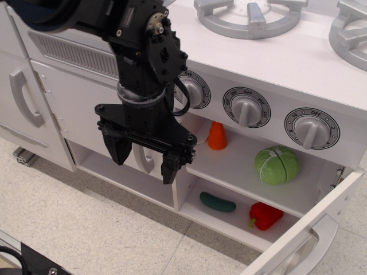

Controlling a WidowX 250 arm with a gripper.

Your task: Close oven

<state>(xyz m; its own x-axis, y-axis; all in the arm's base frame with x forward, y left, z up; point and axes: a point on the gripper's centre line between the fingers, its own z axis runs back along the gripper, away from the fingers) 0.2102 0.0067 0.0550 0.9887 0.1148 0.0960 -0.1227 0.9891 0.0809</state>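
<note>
The oven [241,166] is a white compartment under the knobs, with two shelves. Its white door [339,199] hangs open at the lower right, and its grey bar handle [319,239] faces outward. The upper shelf holds an orange carrot [217,136] and a green cabbage [277,165]. The lower shelf holds a green cucumber [217,201] and a red pepper [265,216]. My black gripper [144,166] is open and empty. It points down in front of the cabinet, left of the oven opening and far from the door.
Three grey knobs [246,107] line the front panel, and grey burners [249,14] sit on top. A plain white cabinet door [74,100] is behind my arm. A further door with a vertical grey handle [23,97] is at far left. Speckled floor [86,229] lies below.
</note>
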